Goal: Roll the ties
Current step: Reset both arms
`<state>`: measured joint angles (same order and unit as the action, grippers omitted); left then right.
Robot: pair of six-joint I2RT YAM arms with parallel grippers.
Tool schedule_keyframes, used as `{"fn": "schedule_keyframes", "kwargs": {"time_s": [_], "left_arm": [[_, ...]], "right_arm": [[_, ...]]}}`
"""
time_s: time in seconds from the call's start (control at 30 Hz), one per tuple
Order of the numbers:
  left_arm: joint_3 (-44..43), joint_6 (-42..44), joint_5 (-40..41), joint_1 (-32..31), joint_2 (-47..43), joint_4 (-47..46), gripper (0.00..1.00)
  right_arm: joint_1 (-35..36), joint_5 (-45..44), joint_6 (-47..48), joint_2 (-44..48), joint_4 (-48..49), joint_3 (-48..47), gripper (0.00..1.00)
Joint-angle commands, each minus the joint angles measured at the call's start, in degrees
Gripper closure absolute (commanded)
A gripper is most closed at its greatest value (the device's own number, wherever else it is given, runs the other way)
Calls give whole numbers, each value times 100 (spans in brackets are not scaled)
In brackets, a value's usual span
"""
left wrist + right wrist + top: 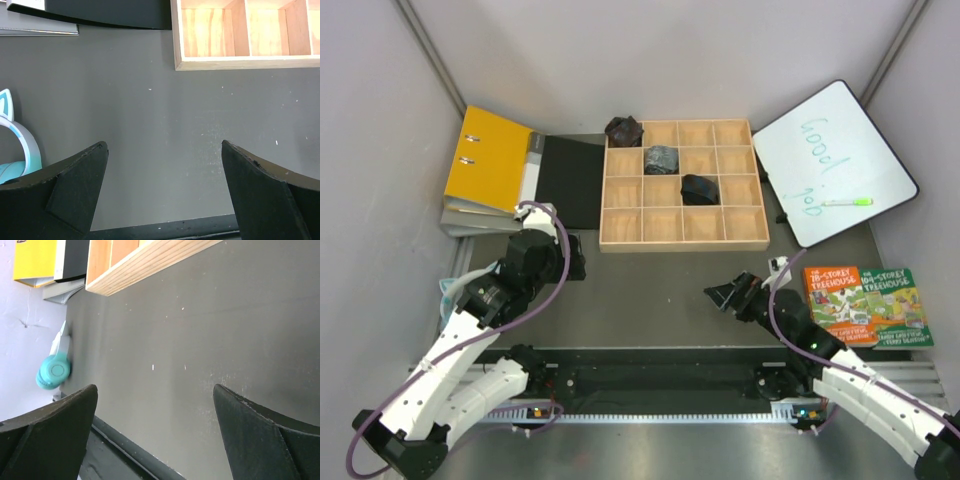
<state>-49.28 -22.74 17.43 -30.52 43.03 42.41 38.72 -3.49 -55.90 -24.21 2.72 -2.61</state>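
Top external view: a shallow pale wooden tray [680, 246] divided into a grid of square compartments sits in the upper middle of the frame on the dark grey table [650, 300]. It holds three coiled ties. The brownish-black rolled tie [624, 130] sits at the tray's upper-left corner compartment (whether it rests partly on the rim cannot be told). The greyish rolled tie [661, 159] lies one compartment down and to the right of it. The black rolled tie [700, 190] lies one compartment further down and to the right, so the three form a diagonal.

Left of the tray lies a flat black rectangular cover [570, 180], and further left a yellow ring binder [490, 158]. At the upper right leans a white dry-erase board [835, 160] with a green marker [847, 201] on it. Two colourful paperback books [868, 305] lie at the right edge.

Both arms hang over bare tabletop below the tray, well apart from every tie. The left gripper [165, 150] has its jaws spread wide with nothing between them; the tray's corner shows at the top of its wrist view and teal headphones [12, 150] at the left edge. The right gripper [155, 392] likewise has its jaws wide apart over bare grey surface.
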Motion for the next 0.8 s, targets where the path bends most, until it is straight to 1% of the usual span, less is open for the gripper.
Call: {"fn": "schedule_keyframes", "kwargs": {"time_s": [0.0, 0.23, 0.5, 0.77], "left_arm": [[32, 42, 32, -6, -31, -295, 1], [-100, -64, 173, -6, -84, -128, 1], [-65, -64, 173, -6, -304, -181, 1], [-100, -90, 296, -6, -207, -111, 1]], "right_arm": [[-49, -144, -272, 118, 27, 411, 1], [-49, -117, -431, 118, 62, 411, 1], [-49, -152, -527, 127, -8, 393, 1], [-49, -152, -589, 83, 404, 516, 1]]}}
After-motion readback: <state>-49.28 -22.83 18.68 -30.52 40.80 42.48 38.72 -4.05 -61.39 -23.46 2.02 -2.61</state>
